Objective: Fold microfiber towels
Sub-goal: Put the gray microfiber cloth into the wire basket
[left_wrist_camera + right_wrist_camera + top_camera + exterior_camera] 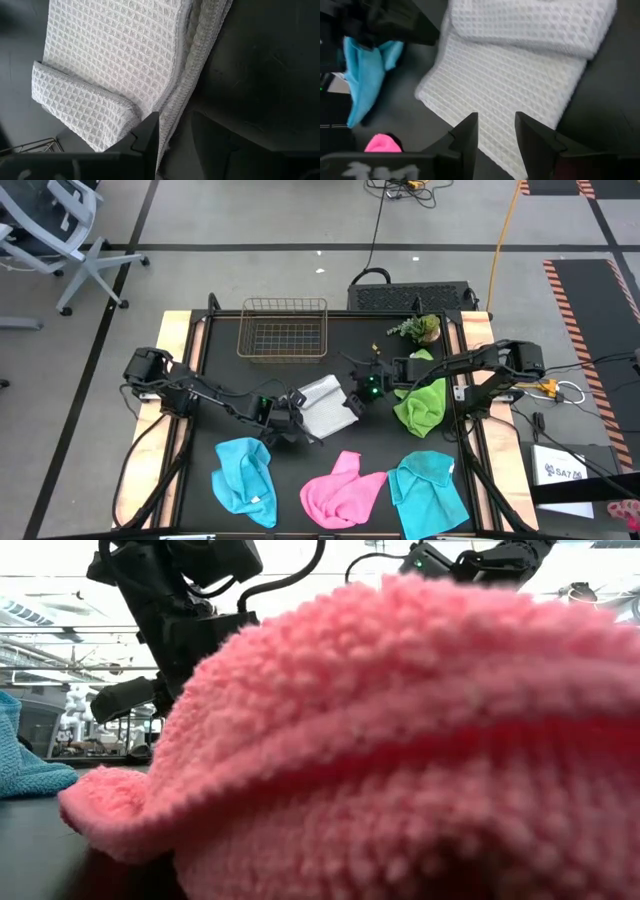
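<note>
The white-grey waffle towel (325,405) lies at the table's middle with one end folded over itself (530,25). My left gripper (293,423) is at its near-left edge, open; in the left wrist view (175,137) the fingers stand on either side of the towel's edge (172,115). My right gripper (356,396) is at its right side, open; its fingers (495,132) stand over the flat part (495,85). A lime green towel (422,402), two cyan towels (245,478) (428,490) and a pink towel (342,488) lie crumpled on the table.
A copper wire basket (284,330) stands at the far middle and a small green plant (420,328) at the far right. The pink towel (400,740) fills the low view and hides the table's middle; a cyan towel (20,755) shows at its left.
</note>
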You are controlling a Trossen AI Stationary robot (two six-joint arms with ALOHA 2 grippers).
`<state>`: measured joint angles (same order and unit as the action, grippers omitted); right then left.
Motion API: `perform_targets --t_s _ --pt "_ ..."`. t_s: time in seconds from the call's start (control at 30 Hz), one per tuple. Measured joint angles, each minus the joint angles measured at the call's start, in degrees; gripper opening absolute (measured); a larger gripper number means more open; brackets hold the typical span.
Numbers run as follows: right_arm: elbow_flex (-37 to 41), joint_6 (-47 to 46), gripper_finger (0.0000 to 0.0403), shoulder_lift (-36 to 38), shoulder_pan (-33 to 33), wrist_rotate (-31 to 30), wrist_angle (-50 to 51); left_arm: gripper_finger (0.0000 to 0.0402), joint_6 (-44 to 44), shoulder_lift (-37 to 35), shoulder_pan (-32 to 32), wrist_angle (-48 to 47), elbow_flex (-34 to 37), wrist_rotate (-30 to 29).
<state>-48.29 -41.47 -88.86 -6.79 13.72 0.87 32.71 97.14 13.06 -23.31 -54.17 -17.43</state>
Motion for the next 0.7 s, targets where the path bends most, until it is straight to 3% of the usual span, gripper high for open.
perform_targets --t_s 0.2,0.5,0.7 --pt "0.00 0.56 0.0123 0.00 0.00 0.00 -1.21 0.0122 -0.71 0.02 -0.75 0.00 0.00 1.00" --pt "0.00 0.47 0.0123 0.00 0.01 -0.01 -0.36 0.0204 -4.84 0.04 -3.04 0.11 0.00 2.24" --pt "0.00 -2.82 0.0123 0.00 -1.41 -0.07 2.60 0.0222 -2.26 0.04 -3.08 2.16 0.00 4.43"
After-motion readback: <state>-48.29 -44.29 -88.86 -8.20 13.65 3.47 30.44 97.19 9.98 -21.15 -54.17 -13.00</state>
